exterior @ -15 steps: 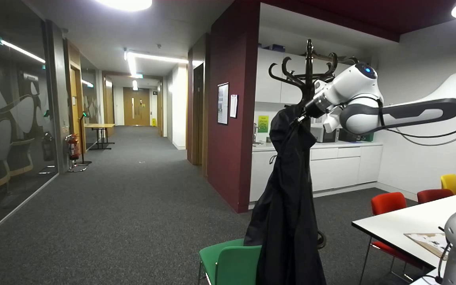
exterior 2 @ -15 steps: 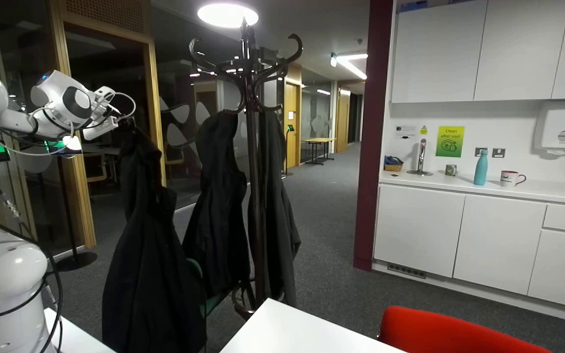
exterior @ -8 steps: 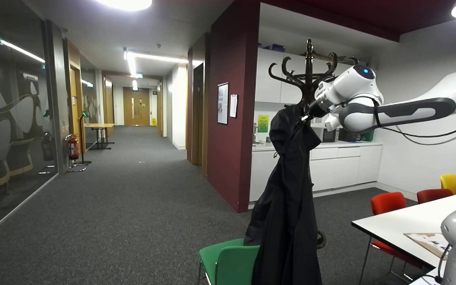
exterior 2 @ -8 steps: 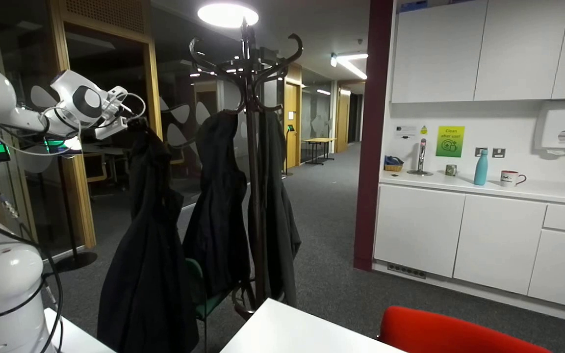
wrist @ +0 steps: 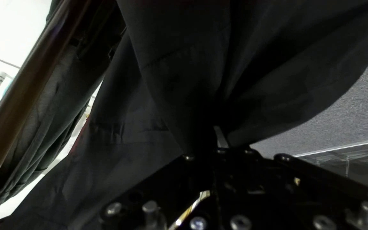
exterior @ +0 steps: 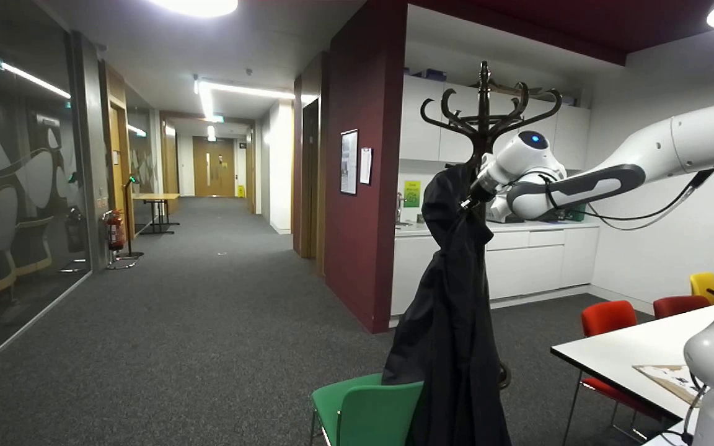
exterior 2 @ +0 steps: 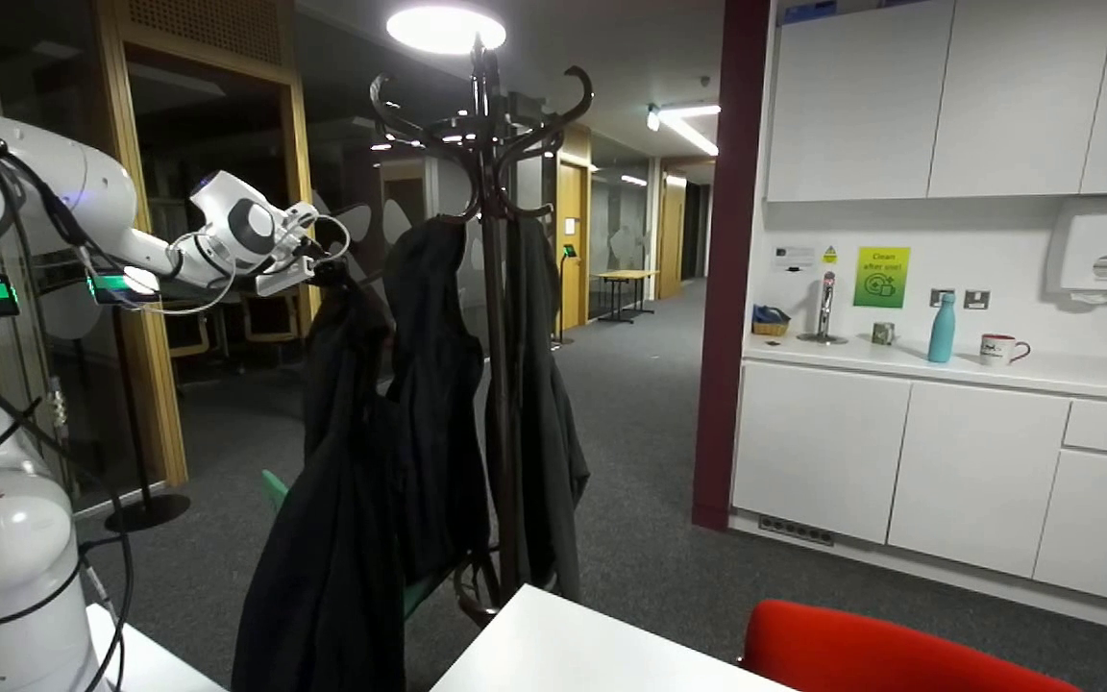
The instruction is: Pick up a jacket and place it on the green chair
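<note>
My gripper (exterior: 467,203) is shut on the top of a long black jacket (exterior 2: 318,557), which hangs limp below it. In the wrist view the jacket's folds (wrist: 190,73) gather at the gripper's fingertips (wrist: 214,150). The green chair (exterior: 379,412) stands low beside the hanging jacket in an exterior view, with the right part of its backrest covered. In an exterior view only green bits of the chair (exterior 2: 274,488) show at both sides of the jacket. I cannot tell whether the jacket touches the chair.
A dark coat stand (exterior 2: 498,384) with curved hooks stands close by, other dark coats (exterior 2: 433,384) hanging on it. Its pole (wrist: 24,95) crosses the wrist view. A white table (exterior: 642,347), red chairs (exterior: 608,317) and a kitchen counter (exterior 2: 899,360) are around.
My gripper and the held jacket have moved toward the coat stand and a little lower. The jacket's hem swings. A green chair edge now shows left of the jacket in an exterior view.
</note>
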